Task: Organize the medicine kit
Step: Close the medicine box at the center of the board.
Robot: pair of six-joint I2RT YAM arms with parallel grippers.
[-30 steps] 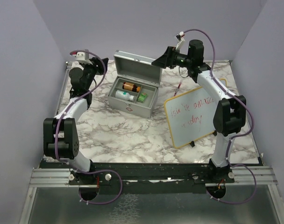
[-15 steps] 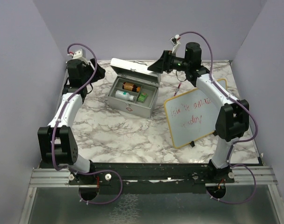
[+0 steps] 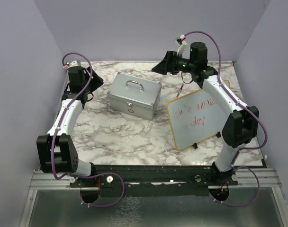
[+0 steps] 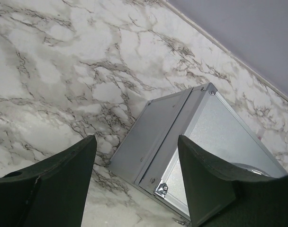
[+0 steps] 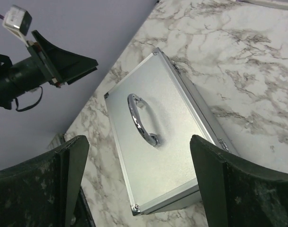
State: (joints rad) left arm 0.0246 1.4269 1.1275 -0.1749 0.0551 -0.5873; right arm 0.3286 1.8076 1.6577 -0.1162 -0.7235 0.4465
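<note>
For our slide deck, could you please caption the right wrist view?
Right gripper, open, hangs above the closed medicine kit on the marble table, left gripper beyond.

**Lid drops shut on the medicine kit (image 3: 134, 97)**

Its lid (image 3: 137, 86), propped open a second ago, now lies flat and closed, hiding the bottles inside. The right hand (image 3: 158, 67), then at the lid's edge, hangs clear behind the kit. The left hand (image 3: 90, 80) has drawn farther left of it.

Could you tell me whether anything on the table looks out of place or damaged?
Nothing looks spilled or damaged. The medicine kit sits closed but skewed to the table edges, and a red pen lies loose beside the whiteboard.
</note>
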